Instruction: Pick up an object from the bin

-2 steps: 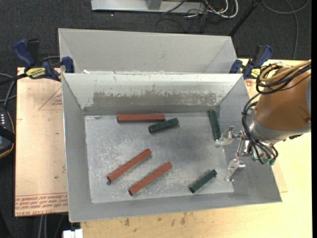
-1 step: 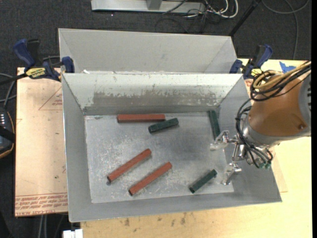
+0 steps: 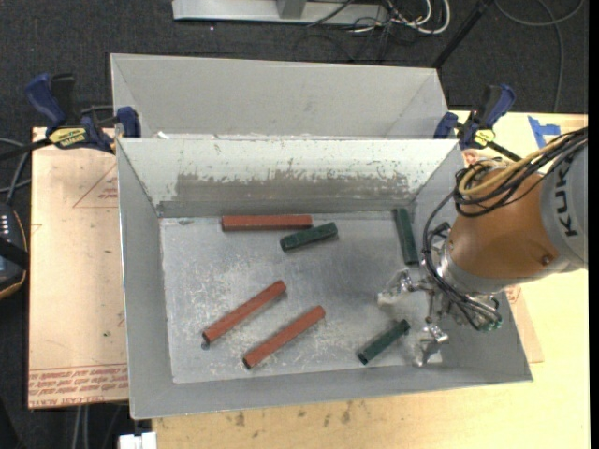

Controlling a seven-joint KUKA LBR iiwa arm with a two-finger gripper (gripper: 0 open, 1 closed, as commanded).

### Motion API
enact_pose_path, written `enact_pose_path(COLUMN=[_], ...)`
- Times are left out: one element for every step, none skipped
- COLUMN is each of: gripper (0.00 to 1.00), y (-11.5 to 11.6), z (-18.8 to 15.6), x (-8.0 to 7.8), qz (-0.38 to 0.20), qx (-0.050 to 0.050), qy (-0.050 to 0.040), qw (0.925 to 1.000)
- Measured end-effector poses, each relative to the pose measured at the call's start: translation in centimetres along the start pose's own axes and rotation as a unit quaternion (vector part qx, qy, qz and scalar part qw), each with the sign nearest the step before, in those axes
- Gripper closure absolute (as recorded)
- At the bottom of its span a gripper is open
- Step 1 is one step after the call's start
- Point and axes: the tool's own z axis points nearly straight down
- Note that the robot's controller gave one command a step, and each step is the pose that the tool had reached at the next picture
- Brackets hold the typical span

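Okay, I've got the gripper [image 3: 412, 319] low in the near right corner of the bin [image 3: 281, 171], the arm reaching in from the right. The fingers [image 3: 431, 346] look spread wide, one towards the middle of the floor and one towards the near wall, and I see nothing between them, so nothing is picked yet.

Closest thing is the dark green block [image 3: 383, 341], lying at a slant on the floor just to the left of the nearer finger. It's beside the gripper, not inside the gap. Up along the right wall there's a long green stick [image 3: 404, 236], a bit further off. Everything else is well apart: two brown bars side by side, the upper brown bar [image 3: 244, 312] and the lower brown bar [image 3: 284, 337], over on the left; a flat brown bar [image 3: 267, 222] by the back wall; and a second green block [image 3: 309, 238] just beside its right end.

My read is that we're at the approach stage, with the grasp not yet made. If the dark green block is the pick, the next move calls for a shift left so it sits between the fingers, a turn to cross its narrow side, then closing and lifting straight up.
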Motion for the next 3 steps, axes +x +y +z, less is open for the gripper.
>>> enact_pose_path(gripper=[1.0,1.0,1.0], y=[3.2,3.2,2.3], z=[0.4,0.4,-12.4], x=[-2.1,-2.1,-2.0], qz=[-0.056,-0.056,-0.065], qx=[0.002,0.002,0.0], qy=[-0.0063,-0.0063,-0.0001], qw=[0.9984,0.9984,0.9979])
